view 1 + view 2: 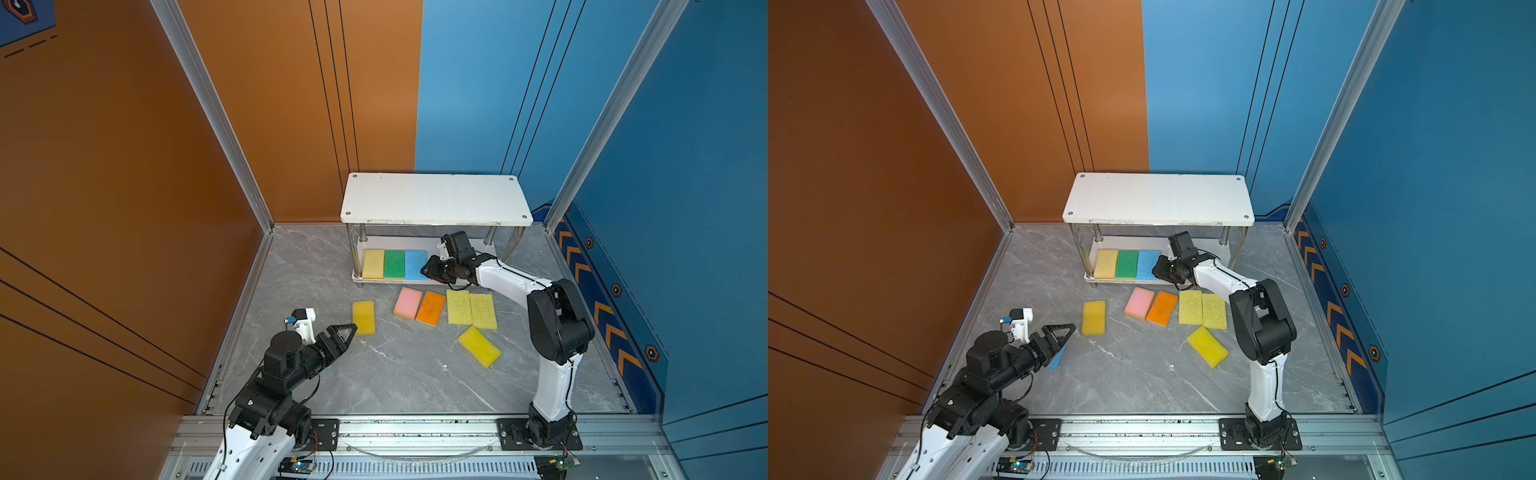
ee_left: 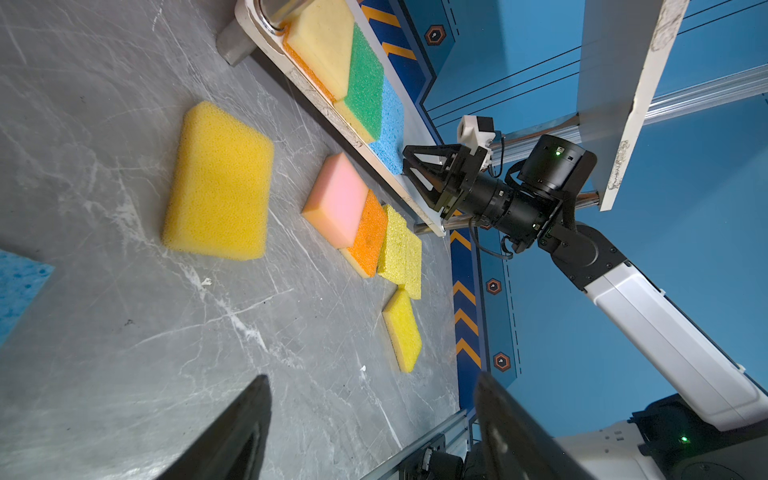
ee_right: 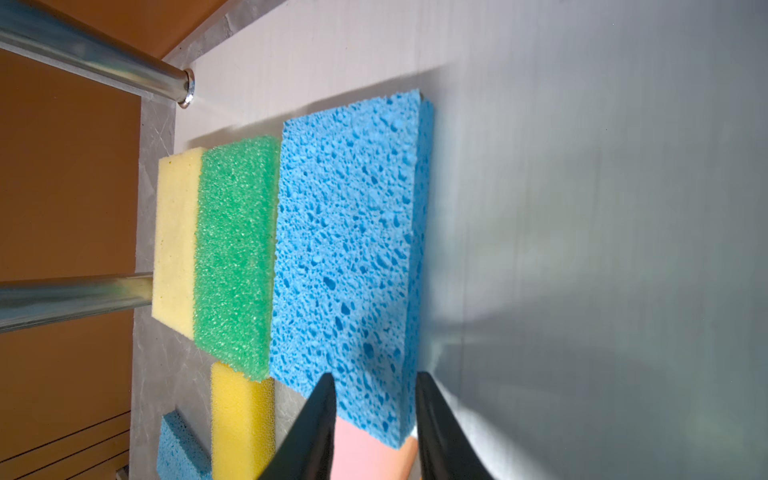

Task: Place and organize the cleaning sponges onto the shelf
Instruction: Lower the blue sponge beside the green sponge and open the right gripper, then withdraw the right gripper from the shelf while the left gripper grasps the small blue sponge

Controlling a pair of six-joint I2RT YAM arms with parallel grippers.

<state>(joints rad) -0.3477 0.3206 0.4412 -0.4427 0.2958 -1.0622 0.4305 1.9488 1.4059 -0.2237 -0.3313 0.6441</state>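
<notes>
Blue sponge (image 1: 1056, 359) under L gripper (image 1: 1069, 335): plain in a top view.

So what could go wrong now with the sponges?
1. The right tool sits right at the blue sponge on the shelf's lower board. Backing out carelessly might drag that sponge off the front edge.
2. A second blue sponge lies partly hidden under the left arm. It could get squashed or forgotten.
</notes>
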